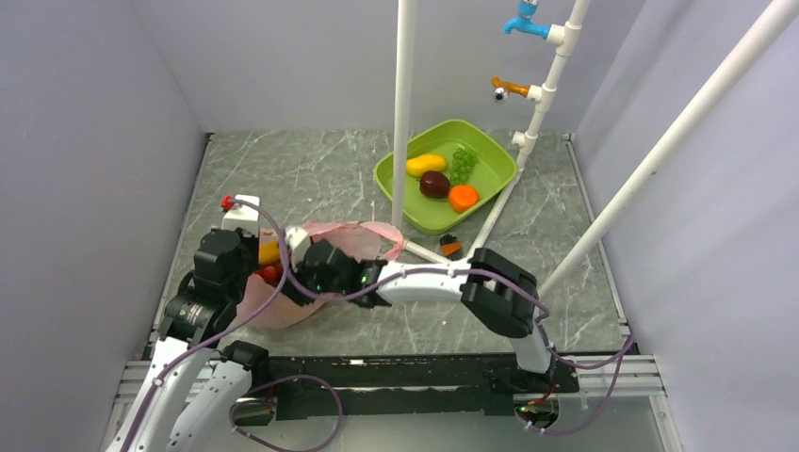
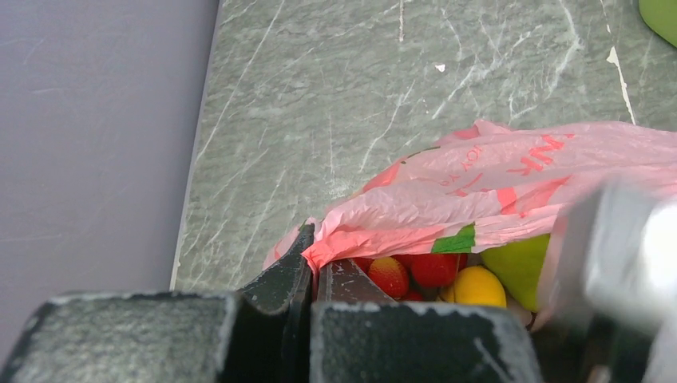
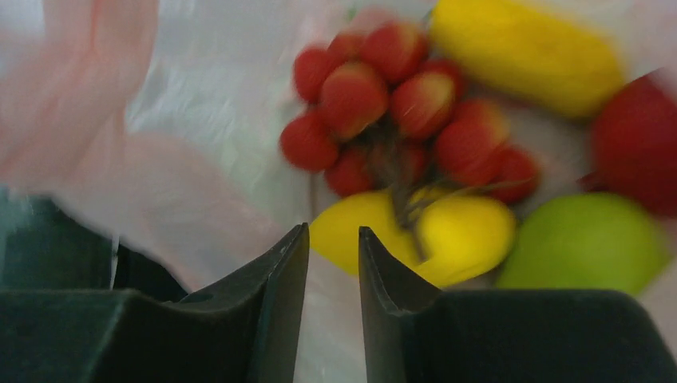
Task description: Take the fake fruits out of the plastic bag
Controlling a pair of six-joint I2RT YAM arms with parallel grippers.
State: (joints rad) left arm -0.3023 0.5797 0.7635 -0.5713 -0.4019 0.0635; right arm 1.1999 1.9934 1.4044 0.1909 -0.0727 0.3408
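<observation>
The pink plastic bag lies at the table's near left, its mouth open. In the left wrist view my left gripper is shut on the bag's rim and holds it up. Inside show the red grape cluster, a yellow fruit and the green pear. My right gripper is inside the bag mouth, jaws narrowly open and empty, just short of the yellow fruit. Beyond lie the red grape cluster, the green pear and the red apple.
A green tub at the back right holds a yellow mango, green grapes, a maroon fruit and an orange fruit. White pipes rise beside it. A small orange-and-black object lies near the bag.
</observation>
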